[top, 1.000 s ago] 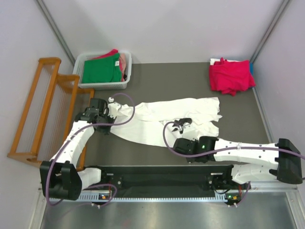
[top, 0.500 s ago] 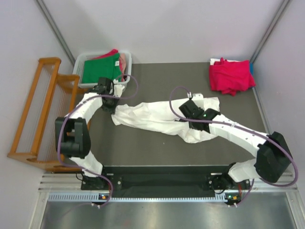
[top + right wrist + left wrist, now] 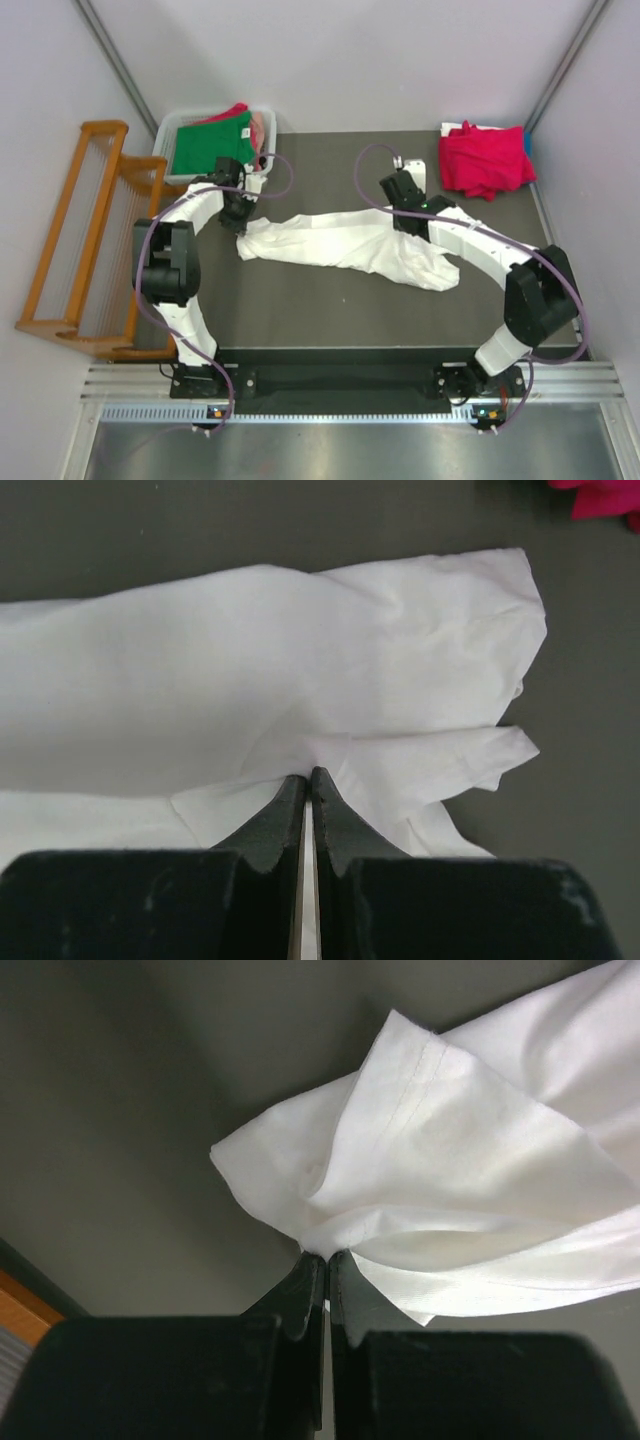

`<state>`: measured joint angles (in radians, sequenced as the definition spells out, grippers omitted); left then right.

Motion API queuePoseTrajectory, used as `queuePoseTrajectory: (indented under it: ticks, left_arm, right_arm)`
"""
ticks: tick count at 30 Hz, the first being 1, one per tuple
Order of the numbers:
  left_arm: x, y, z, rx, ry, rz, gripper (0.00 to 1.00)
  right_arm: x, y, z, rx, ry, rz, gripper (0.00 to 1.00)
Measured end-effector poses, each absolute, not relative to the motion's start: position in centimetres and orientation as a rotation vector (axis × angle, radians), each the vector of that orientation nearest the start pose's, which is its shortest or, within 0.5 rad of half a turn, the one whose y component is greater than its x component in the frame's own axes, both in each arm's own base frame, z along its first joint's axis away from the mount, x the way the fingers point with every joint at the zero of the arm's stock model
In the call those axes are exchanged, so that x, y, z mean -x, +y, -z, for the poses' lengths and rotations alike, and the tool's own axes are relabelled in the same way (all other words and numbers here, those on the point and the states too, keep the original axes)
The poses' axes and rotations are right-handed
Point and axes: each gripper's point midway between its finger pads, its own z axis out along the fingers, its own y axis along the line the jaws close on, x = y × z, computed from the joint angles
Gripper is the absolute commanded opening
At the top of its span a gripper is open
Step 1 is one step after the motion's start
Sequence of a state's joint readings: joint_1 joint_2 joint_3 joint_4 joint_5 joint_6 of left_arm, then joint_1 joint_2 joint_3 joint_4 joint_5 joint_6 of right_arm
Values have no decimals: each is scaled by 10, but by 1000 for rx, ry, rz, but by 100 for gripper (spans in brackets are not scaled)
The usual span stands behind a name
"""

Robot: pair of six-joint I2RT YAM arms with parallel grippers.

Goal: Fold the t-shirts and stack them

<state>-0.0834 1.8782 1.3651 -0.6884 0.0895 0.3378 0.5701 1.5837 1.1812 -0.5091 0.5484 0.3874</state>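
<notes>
The left gripper (image 3: 327, 1255) is clamped tight on a bunched corner of the white t-shirt (image 3: 340, 245). The right gripper (image 3: 308, 773) pinches a fold at its other end, jaws fully closed. The shirt runs as a rumpled band across the dark table (image 3: 330, 310) between them.

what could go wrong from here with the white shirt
1. The left claw and right claw each pinch only a small tuck of the white t-shirt at their tips; it may slip out.
2. The shirt lies bunched and twisted between them, so a fold may come out crooked.
3. The left arm sits close to the basket and might bump it.
</notes>
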Motion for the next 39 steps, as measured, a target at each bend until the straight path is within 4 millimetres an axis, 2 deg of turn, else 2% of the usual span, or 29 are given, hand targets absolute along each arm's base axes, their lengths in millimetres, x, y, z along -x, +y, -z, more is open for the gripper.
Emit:
queuePoseTrajectory:
  ticks: [4, 9, 10, 11, 12, 13, 16, 21, 22, 25, 30, 33, 35, 37, 39]
  left_arm:
    - [-396, -35, -50, -600, 2695, 57, 0]
    - [-396, -35, -50, -600, 2691, 58, 0]
    - [-396, -36, -50, -601, 2690, 60, 0]
    - [-396, -36, -49, -602, 2692, 62, 0]
    - [-394, -36, -47, -602, 2695, 63, 0]
    - [-393, -36, -45, -603, 2700, 66, 0]
    - [-384, -35, -37, -609, 2725, 74, 0]
    - [-378, -35, -33, -616, 2738, 76, 1]
    - [-378, -35, -34, -617, 2738, 75, 6]
    - [-378, -34, -35, -620, 2732, 66, 12]
    - [-374, -32, -32, -625, 2732, 53, 17]
    - [-367, -29, -29, -638, 2742, 40, 20]
    - [-364, -26, -28, -641, 2747, 21, 24]
    - [-364, -23, -30, -642, 2744, -1, 26]
    - [-364, -20, -33, -639, 2737, -25, 31]
  right_arm:
    - [-386, 134, -125, -42, 2321, 223, 0]
    - [-403, 127, -102, -42, 2349, 266, 0]
    - [-407, 125, -96, -41, 2360, 275, 4]
    - [-410, 124, -90, -38, 2372, 287, 16]
    - [-413, 124, -85, -38, 2381, 293, 36]
    - [-418, 123, -79, -32, 2392, 304, 73]
    - [-431, 125, -68, -19, 2409, 323, 99]
    - [-436, 124, -70, -1, 2406, 336, 100]
    - [-437, 124, -71, -1, 2402, 342, 100]
    - [-436, 121, -80, 0, 2388, 354, 100]
    - [-433, 117, -116, -21, 2320, 330, 100]
    - [-423, 117, -139, -30, 2282, 297, 100]
    - [-414, 120, -147, -35, 2269, 267, 100]
    - [-400, 126, -145, -17, 2282, 244, 100]
    - [-377, 137, -131, 33, 2319, 224, 100]
